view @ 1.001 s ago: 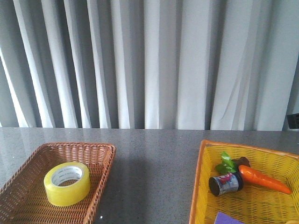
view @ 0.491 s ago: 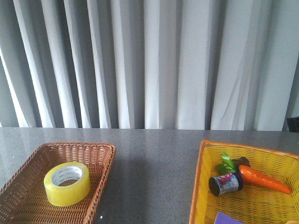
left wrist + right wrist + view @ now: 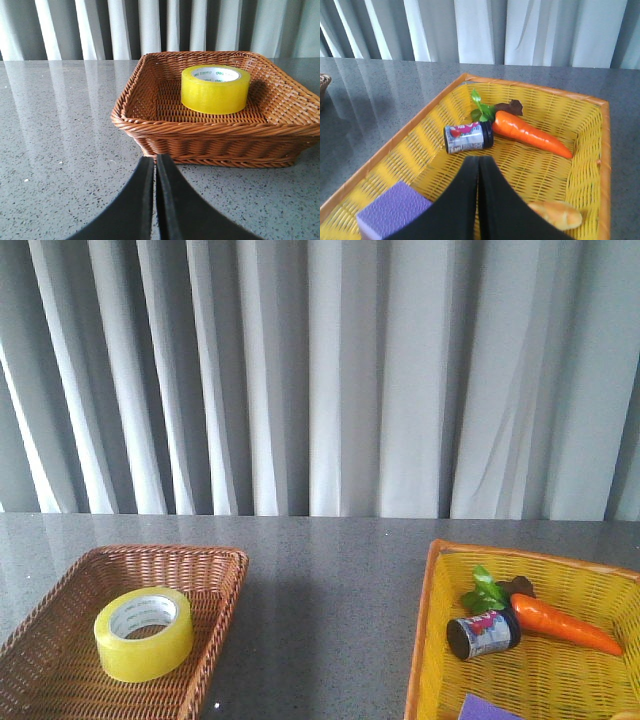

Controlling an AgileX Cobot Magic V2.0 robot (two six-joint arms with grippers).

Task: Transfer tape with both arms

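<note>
The tape (image 3: 144, 633), a wide yellow roll with a white printed core, lies flat in a brown wicker basket (image 3: 215, 565) at the table's left. It also shows in the left wrist view (image 3: 215, 89) inside the basket (image 3: 150, 132). My left gripper (image 3: 154, 161) is shut and empty, low over the table just outside the basket's near wall. My right gripper (image 3: 479, 161) is shut and empty above a yellow basket (image 3: 420, 132). Neither arm shows in the front view.
The yellow basket (image 3: 425, 640) at the right holds a small dark can (image 3: 483, 634), a toy carrot (image 3: 560, 625), a purple block (image 3: 392, 210) and a bread piece (image 3: 555, 215). Grey speckled table (image 3: 330, 590); curtain behind.
A small dark shape at the right edge of the front view has slipped out of sight. The tape and baskets have not moved.
</note>
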